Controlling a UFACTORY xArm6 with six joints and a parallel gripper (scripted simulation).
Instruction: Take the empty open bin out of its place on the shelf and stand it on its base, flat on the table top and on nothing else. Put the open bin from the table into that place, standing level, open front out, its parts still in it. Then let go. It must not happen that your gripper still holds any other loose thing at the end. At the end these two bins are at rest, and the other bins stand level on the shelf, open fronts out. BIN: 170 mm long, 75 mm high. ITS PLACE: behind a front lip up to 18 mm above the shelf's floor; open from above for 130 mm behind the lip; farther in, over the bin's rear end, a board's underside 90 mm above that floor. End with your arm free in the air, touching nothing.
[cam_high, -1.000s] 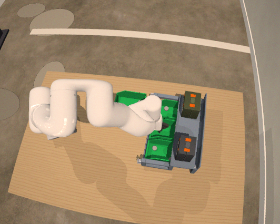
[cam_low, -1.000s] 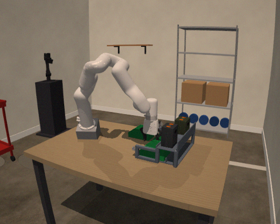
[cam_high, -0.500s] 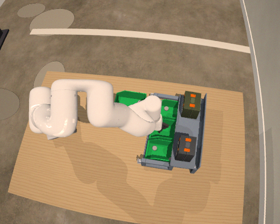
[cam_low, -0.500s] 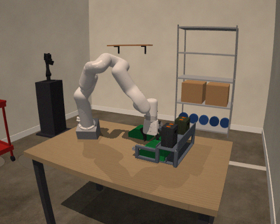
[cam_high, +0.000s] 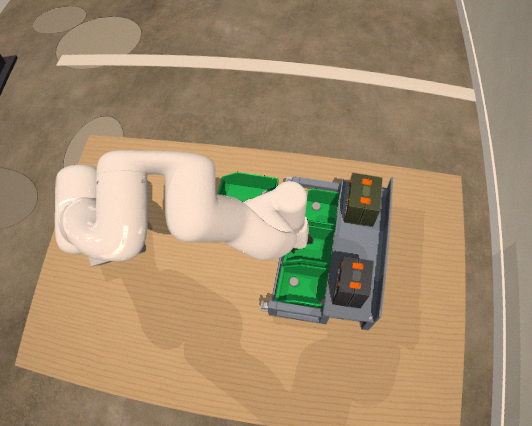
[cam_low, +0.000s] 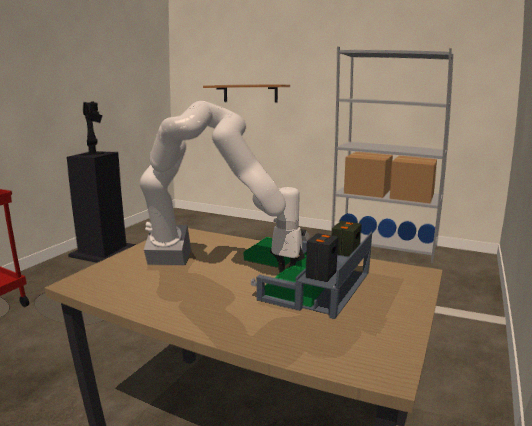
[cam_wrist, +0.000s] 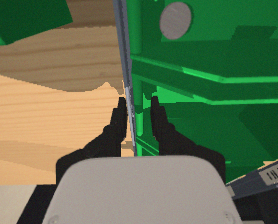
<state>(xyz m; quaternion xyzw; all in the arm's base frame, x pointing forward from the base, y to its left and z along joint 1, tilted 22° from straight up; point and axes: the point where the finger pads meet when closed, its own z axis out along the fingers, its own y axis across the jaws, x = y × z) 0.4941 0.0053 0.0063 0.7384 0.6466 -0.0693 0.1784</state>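
The empty open green bin (cam_high: 321, 246) (cam_wrist: 215, 132) sits in the middle place of the grey shelf (cam_high: 295, 311) (cam_low: 298, 295), between two other green bins. My gripper (cam_high: 302, 244) (cam_low: 287, 265) (cam_wrist: 138, 105) points down at that bin's front edge. One finger is outside the shelf's front lip (cam_wrist: 121, 45), the other inside the bin. The fingers stand partly apart, with visible gaps beside the lip and bin edge; no grip shows. The other open green bin (cam_high: 242, 189) (cam_low: 260, 252) (cam_wrist: 32, 20) is on the table beyond the shelf's front; its parts cannot be made out.
The neighbouring bins (cam_high: 327, 199) (cam_high: 312, 290) each show a round grey disc. An olive case (cam_high: 364, 202) (cam_low: 346, 242) and a dark case (cam_high: 352, 287) (cam_low: 321, 260) stand on the board over the bins' rear ends. A raised grey wall (cam_high: 386, 240) runs along the back.
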